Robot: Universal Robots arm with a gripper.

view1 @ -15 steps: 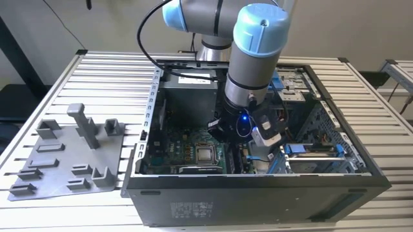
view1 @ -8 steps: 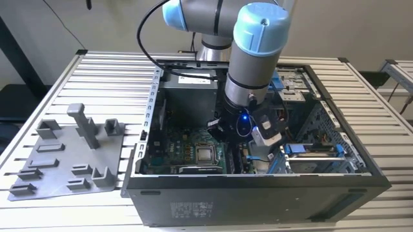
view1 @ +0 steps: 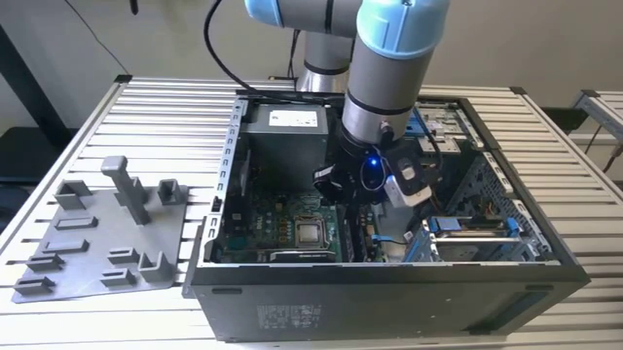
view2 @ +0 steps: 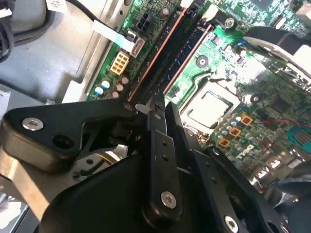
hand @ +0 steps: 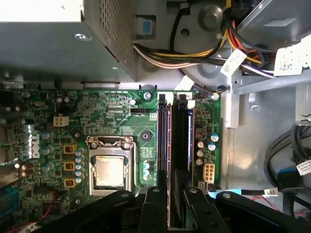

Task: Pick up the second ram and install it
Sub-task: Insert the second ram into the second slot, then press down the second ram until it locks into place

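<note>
The motherboard was green, its slots black, the computer case dark grey, the fixture plate grey, the desk ribbed silver.

I am working in what looks like a robotics lab or test workshop. The bench is built of ribbed aluminium slats, bare of any household things. On it an open desktop computer case lies on its side, its motherboard and bundled cables exposed. At the exterior view's left sits a grey plastic fixture plate with posts. An industrial arm reaches in from the far side, against a plain pale wall.
</note>
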